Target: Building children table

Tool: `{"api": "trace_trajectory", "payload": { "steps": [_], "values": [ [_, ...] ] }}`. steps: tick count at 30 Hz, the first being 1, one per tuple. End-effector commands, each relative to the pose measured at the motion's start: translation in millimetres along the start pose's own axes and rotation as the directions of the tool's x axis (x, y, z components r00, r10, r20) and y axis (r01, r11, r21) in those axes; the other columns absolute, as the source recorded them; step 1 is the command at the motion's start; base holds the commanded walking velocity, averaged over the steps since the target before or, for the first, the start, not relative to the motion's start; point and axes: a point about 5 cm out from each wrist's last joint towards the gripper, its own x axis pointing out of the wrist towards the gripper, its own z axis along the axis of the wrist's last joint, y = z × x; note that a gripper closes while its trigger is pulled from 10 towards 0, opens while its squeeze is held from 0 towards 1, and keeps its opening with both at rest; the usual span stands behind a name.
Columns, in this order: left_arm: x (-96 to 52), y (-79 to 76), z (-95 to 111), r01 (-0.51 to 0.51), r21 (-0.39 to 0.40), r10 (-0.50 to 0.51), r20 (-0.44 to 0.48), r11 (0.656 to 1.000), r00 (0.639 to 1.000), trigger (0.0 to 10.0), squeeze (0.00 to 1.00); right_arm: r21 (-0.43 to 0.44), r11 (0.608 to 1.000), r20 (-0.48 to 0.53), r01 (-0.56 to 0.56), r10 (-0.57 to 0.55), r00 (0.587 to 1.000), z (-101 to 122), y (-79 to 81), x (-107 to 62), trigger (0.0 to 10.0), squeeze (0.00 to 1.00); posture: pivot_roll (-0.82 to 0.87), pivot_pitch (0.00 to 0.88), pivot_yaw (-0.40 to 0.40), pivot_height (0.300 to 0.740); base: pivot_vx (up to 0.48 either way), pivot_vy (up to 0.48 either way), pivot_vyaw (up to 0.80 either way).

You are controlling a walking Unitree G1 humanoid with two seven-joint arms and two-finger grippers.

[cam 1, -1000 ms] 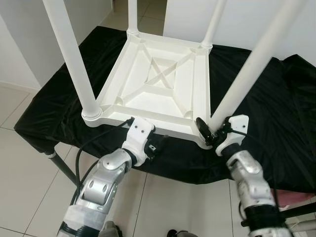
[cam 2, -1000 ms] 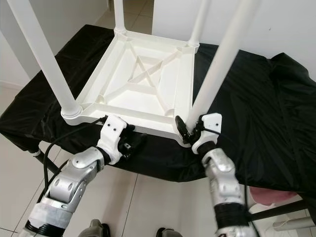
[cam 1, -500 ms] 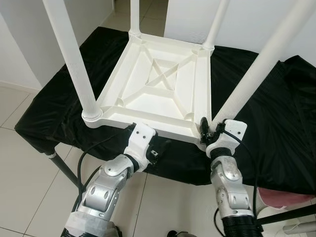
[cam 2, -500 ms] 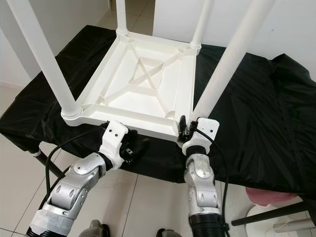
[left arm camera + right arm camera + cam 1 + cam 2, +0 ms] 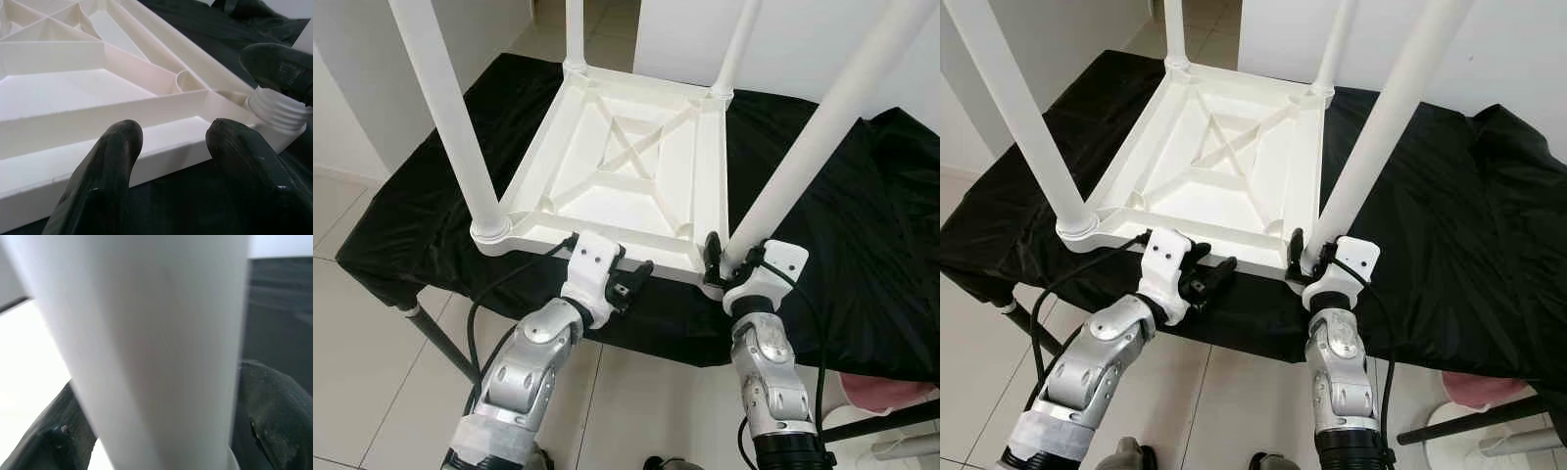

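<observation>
Your right gripper [image 5: 717, 262] held the near right leg [image 5: 813, 147] of the upturned table [image 5: 636, 166].

The white table lay top-down on the counter [image 5: 842, 235], which was draped in black cloth, with its four legs pointing up and its ribbed underside facing you. Your right gripper sat at the base of that leg, at the table's near right corner, with one black finger [image 5: 266, 421] on each side of the white tube, closed on it. Your left gripper [image 5: 628, 284] hovered just beside the table's near edge, its fingers [image 5: 110, 161] apart and holding nothing. In the left wrist view, the leg's threaded base [image 5: 276, 112] met the corner socket.
</observation>
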Motion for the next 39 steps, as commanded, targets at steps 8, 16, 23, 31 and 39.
{"api": "trace_trajectory", "payload": {
  "steps": [8, 16, 23, 31, 39],
  "values": [
    [-2.4, -3.3, 1.5, 0.053, -0.017, -0.054, -0.014, 0.998, 0.998, 10.0, 0.00, -0.048, 0.981, 0.020, -0.186, 0.187, 0.982, 8.0, -20.0, 0.8, 10.0, 0.00, 0.07, 0.075, -0.088, 0.740, 0.000, 0.000, 0.00],
    [-6.3, -6.2, 0.6, 0.093, 0.056, -0.093, -0.018, 0.994, 0.996, 10.0, 0.00, -0.144, 0.908, -0.005, -0.394, 0.398, 0.917, 12.8, -23.6, 11.8, 10.0, 0.00, 0.06, 0.063, -0.084, 0.740, 0.000, 0.000, 0.00],
    [-12.1, -14.8, -5.5, 0.188, 0.039, -0.186, -0.050, 0.981, 0.981, 10.0, 0.00, -0.142, 0.814, -0.100, -0.563, 0.554, 0.827, 6.0, -23.6, 17.8, 10.0, 0.00, 0.08, 0.052, -0.092, 0.740, 0.000, 0.000, 0.00],
    [-15.3, -31.2, -15.1, 0.262, 0.063, -0.255, -0.090, 0.963, 0.963, 10.0, 0.00, -0.157, 0.808, -0.127, -0.568, 0.554, 0.823, -3.4, -29.5, 22.1, 0.0, 0.00, 0.08, 0.035, -0.081, 0.740, 0.000, 0.000, 0.00],
    [-11.0, -26.0, -14.9, 0.232, 0.083, -0.224, -0.097, 0.969, 0.970, 10.0, 0.00, -0.134, 0.838, -0.125, -0.529, 0.515, 0.848, -8.7, -34.2, 20.3, 1.0, 0.00, 0.07, 0.036, -0.071, 0.740, 0.000, 0.000, 0.00]
  ]
}}
